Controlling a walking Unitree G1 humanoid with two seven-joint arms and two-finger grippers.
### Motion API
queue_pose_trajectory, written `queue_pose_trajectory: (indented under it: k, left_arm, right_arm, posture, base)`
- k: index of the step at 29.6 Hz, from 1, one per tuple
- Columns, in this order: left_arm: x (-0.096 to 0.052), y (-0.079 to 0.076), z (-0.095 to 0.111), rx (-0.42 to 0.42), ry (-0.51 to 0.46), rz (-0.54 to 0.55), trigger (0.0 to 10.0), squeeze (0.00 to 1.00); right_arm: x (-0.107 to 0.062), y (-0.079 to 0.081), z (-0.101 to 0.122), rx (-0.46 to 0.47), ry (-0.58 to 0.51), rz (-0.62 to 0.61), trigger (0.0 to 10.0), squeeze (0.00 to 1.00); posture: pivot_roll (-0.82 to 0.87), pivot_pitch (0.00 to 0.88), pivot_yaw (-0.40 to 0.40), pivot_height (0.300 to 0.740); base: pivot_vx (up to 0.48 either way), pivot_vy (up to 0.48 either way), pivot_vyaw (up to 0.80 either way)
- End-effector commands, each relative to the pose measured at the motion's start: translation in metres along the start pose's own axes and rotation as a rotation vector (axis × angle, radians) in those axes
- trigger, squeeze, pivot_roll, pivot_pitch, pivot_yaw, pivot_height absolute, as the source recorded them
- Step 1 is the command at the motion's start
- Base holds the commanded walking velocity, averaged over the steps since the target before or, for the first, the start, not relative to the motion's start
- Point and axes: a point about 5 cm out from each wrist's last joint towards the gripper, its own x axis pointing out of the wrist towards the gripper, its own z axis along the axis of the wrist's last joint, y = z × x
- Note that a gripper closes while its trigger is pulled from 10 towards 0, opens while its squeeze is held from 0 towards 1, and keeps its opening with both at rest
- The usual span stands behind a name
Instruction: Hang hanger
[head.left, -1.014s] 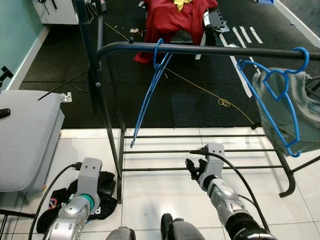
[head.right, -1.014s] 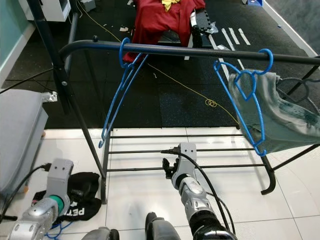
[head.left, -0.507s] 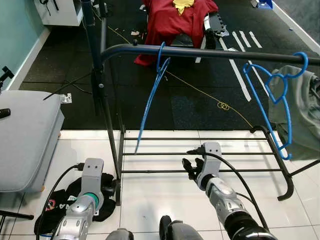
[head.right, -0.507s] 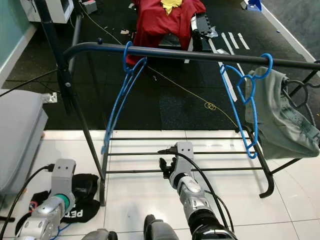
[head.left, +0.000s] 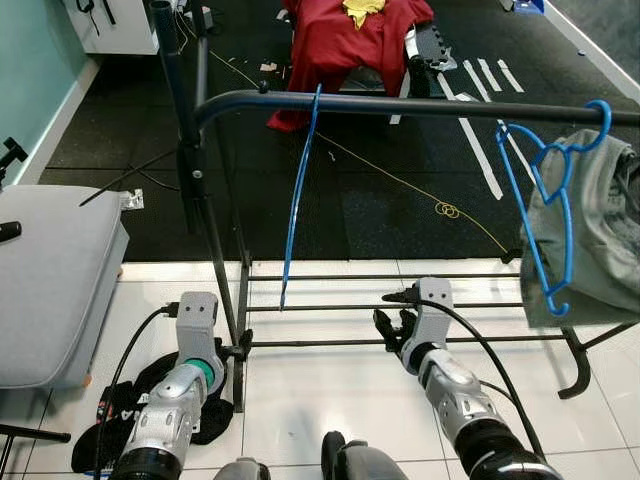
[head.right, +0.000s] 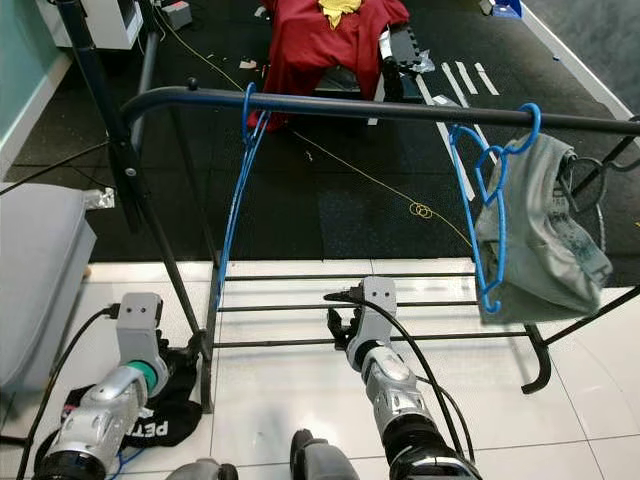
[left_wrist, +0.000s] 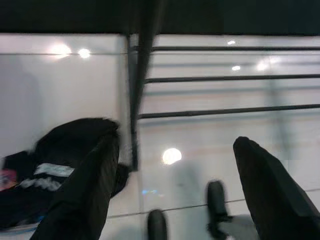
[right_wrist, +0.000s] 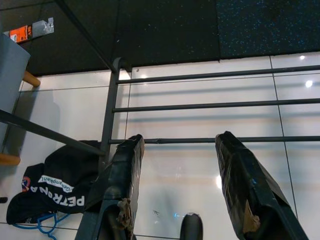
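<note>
A blue hanger (head.left: 298, 190) hangs empty from the black rail (head.left: 400, 105) of a clothes rack, turned nearly edge-on. Farther right on the same rail, a second blue hanger (head.left: 548, 200) hangs empty in front of a grey garment (head.left: 600, 230). Both arms are low, well below the rail and touching neither hanger. My right gripper (head.left: 392, 328) is open over the white tiles by the rack's lower bars, its fingers (right_wrist: 125, 180) spread and empty. My left gripper (left_wrist: 175, 185) is open too, near the rack's left leg (head.left: 238, 340) and above a black cloth.
A grey cushioned seat (head.left: 50, 270) stands on the left. A black cloth with cables (head.left: 120, 400) lies on the tiles by the rack leg. Lower rack bars (head.left: 400, 305) run across the floor. A red garment (head.left: 345, 40) and a yellow cord (head.left: 450, 210) lie on the black mat beyond.
The left hanger has turned from slanted to nearly edge-on. The hanger in front of the grey garment has turned a little on the rail. My left arm has moved closer to the rack leg.
</note>
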Motion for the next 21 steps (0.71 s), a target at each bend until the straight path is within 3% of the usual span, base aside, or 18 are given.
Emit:
queue_pose_trajectory:
  k: [1,5,12,21]
  left_arm:
    - [0.0,0.003,-0.009,0.016,0.036,0.02,10.0,0.0]
    - [-0.003,0.005,-0.019,0.025,0.048,0.0,10.0,0.0]
    - [-0.003,0.005,-0.019,0.025,0.033,-0.015,10.0,0.0]
    - [0.004,0.001,-0.005,0.059,-0.001,-0.02,10.0,0.0]
  right_arm:
    - [-0.001,-0.002,-0.006,0.012,0.032,-0.013,10.0,0.0]
    - [-0.001,0.003,-0.014,0.015,0.08,0.004,10.0,0.0]
    - [-0.002,0.006,-0.018,0.011,0.091,0.01,10.0,0.0]
    - [0.003,0.002,-0.003,0.019,0.05,-0.002,10.0,0.0]
  posture:
    - [-0.01,0.093,0.002,0.74]
    - [0.01,0.083,0.007,0.74]
    - [0.02,0.062,0.002,0.74]
    - [0.03,0.087,-0.015,0.74]
  base:
    - [0.0,0.0,0.0]
    - [0.0,0.0,0.0]
    - [0.0,0.0,0.0]
    - [0.0,0.0,0.0]
